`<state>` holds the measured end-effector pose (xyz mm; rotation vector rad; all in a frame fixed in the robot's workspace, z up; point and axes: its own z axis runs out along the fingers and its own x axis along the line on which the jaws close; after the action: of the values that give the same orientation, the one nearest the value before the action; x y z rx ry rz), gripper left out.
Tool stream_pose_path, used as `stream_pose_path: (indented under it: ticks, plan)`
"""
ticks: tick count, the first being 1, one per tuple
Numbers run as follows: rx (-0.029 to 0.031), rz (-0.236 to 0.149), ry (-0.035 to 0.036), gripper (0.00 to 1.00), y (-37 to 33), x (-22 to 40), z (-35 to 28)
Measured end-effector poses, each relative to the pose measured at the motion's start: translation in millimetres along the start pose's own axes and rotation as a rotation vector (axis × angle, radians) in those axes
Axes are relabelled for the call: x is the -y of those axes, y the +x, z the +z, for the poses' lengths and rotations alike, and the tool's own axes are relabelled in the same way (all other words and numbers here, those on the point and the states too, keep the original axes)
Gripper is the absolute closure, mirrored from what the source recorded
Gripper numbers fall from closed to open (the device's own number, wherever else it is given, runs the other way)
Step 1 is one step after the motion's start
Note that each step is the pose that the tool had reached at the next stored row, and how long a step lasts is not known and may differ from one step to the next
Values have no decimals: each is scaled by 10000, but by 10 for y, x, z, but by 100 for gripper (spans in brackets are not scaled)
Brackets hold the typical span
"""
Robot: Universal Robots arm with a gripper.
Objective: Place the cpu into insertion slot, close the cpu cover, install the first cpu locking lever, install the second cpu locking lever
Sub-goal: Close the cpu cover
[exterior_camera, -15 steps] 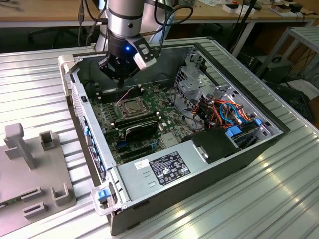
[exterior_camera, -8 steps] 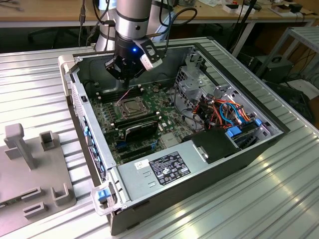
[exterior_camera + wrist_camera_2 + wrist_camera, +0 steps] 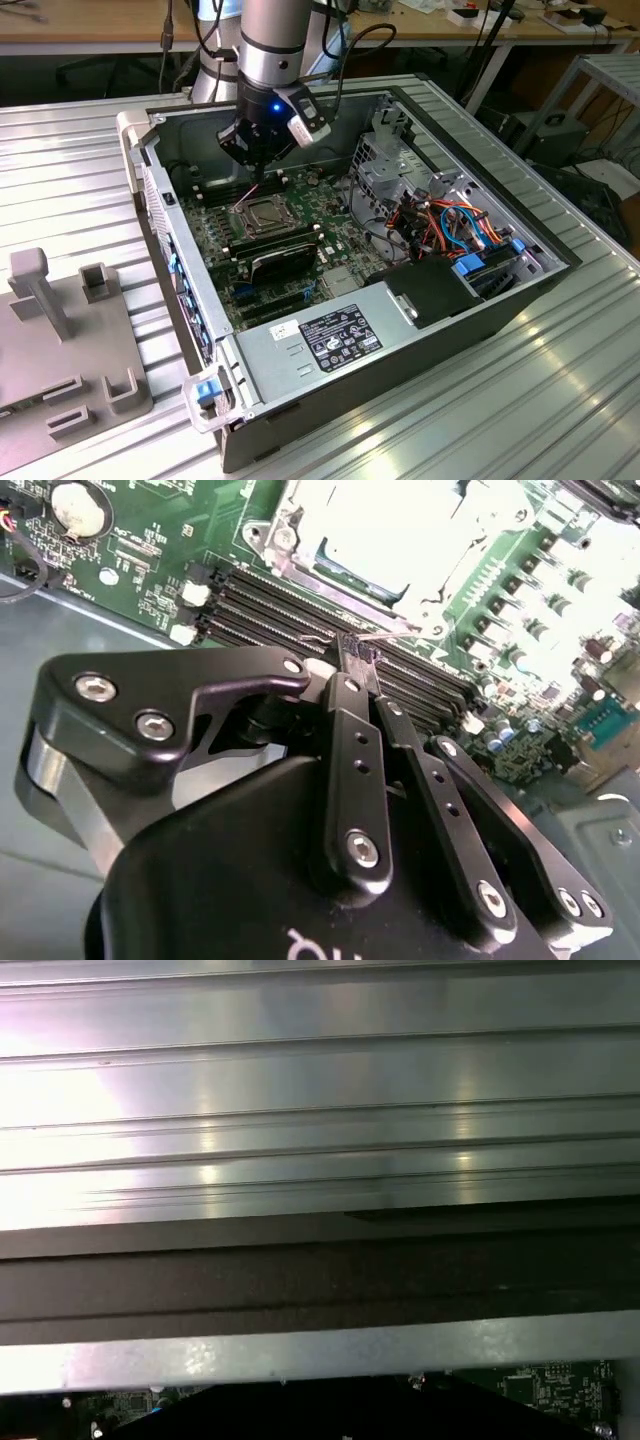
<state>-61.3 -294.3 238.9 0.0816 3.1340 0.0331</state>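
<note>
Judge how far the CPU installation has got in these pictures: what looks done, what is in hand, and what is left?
Looks done: the cpu lies seated, with the cpu cover lowered around it. In hand: the gripper, fingers shut, is at a thin wire locking lever that stands raised in the exterior view. Left: latching that lever, at least.

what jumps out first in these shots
The robot arm's gripper reaches down into the open computer case, jaws shut on a thin wire locking lever beside the cpu cover. That cover lies flat and shut on the green motherboard.
</note>
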Motion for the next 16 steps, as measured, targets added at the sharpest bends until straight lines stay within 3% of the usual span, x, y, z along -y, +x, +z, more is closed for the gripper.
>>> stream_pose_path:
  ticks: [4, 8, 16]
  plan:
    - [-4, -203, -3, 89, -75, -3, 30]
    - [-6, -292, -1, 89, -88, -3, 60]
    - [-11, -546, -4, 89, -171, -10, 178]
